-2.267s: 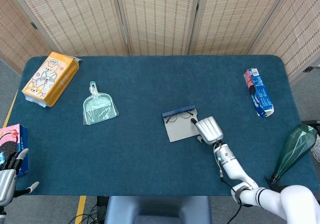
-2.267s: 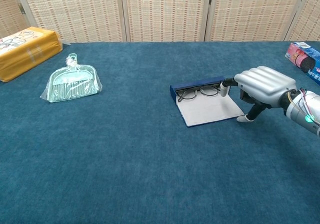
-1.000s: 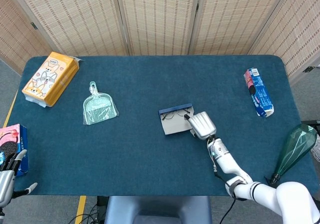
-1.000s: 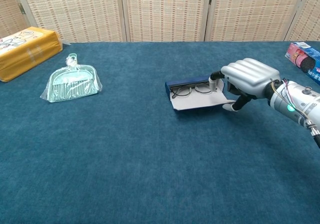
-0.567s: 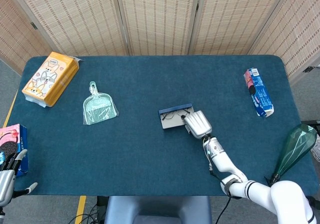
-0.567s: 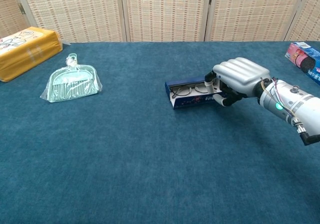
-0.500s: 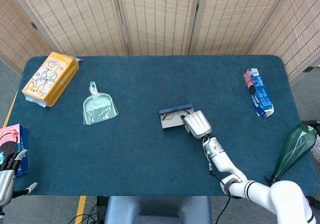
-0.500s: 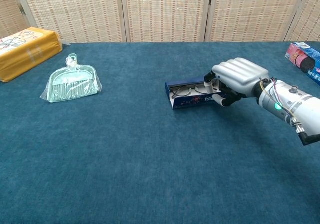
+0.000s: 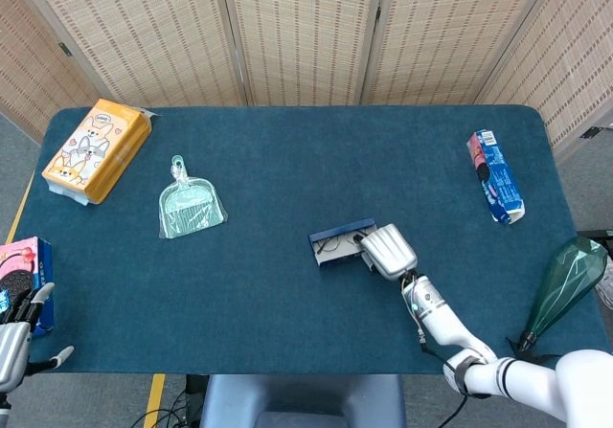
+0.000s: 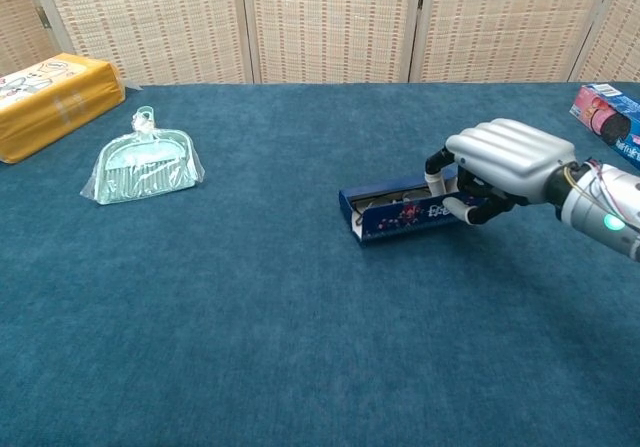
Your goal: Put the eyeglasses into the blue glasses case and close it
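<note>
The worktop is covered in dark teal cloth and fills most of both views. Near its far left corner lies an orange tissue pack, tilted, with a cartoon print on top. At the near left edge a pink snack box hangs partly over the side. A blue biscuit packet lies close to the right edge, in the far half. A teal dustpan in clear wrap sits left of centre, handle pointing toward the far edge.

The right hand reaches in from the near right corner to a spot right of centre. Its fingers curl over the right end of the blue glasses case, the thumb below pressing the case's raised front flap, so the hand grips that end. The case lies on the worktop, long side running left to right, its patterned lid tipped about upright, with the case still wide open along the top. Inside that opening the eyeglasses show as thin dark wire, lying within the case.

The left hand shows only in the head view, below the near left corner, off the worktop, with fingers spread and holding nothing.
</note>
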`<state>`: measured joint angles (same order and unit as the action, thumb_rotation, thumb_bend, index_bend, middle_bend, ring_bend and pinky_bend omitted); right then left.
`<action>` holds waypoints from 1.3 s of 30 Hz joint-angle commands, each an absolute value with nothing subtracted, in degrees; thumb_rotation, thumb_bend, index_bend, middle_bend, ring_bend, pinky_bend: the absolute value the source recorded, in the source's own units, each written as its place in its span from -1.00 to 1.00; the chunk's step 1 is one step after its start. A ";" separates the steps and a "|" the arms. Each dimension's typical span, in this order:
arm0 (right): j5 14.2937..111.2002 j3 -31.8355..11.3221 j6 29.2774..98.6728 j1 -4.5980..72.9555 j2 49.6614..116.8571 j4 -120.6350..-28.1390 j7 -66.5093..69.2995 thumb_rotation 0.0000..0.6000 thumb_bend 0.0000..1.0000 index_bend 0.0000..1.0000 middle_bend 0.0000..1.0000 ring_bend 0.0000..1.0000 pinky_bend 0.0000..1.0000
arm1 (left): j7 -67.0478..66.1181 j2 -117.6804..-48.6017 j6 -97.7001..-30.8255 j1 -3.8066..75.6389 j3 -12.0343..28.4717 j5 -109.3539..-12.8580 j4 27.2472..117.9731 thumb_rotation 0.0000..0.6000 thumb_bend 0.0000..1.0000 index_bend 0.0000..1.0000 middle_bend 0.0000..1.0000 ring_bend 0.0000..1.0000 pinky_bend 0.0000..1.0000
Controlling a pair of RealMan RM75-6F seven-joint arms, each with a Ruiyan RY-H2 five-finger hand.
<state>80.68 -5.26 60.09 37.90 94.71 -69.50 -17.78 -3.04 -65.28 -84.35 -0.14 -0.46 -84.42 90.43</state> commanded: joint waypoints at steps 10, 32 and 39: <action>77.60 -7.65 58.20 39.03 92.08 -75.86 -24.45 1.00 0.05 0.21 1.00 1.00 0.69 | -2.31 -65.17 -83.37 0.93 -0.13 -84.60 90.85 1.00 -0.67 -0.83 -0.70 -0.79 -0.44; 72.10 -12.15 51.22 47.76 101.99 -63.42 -27.80 1.00 0.05 0.21 1.00 1.00 0.69 | -1.72 -64.81 -83.46 0.22 -0.72 -83.78 90.60 1.00 -0.67 -0.83 -0.70 -0.79 -0.44; 70.02 -12.93 49.52 49.55 104.87 -59.62 -28.48 1.00 0.05 0.03 1.00 1.00 0.69 | -1.44 -65.04 -83.72 0.21 -0.80 -84.24 90.21 1.00 -0.67 -0.83 -0.70 -0.79 -0.44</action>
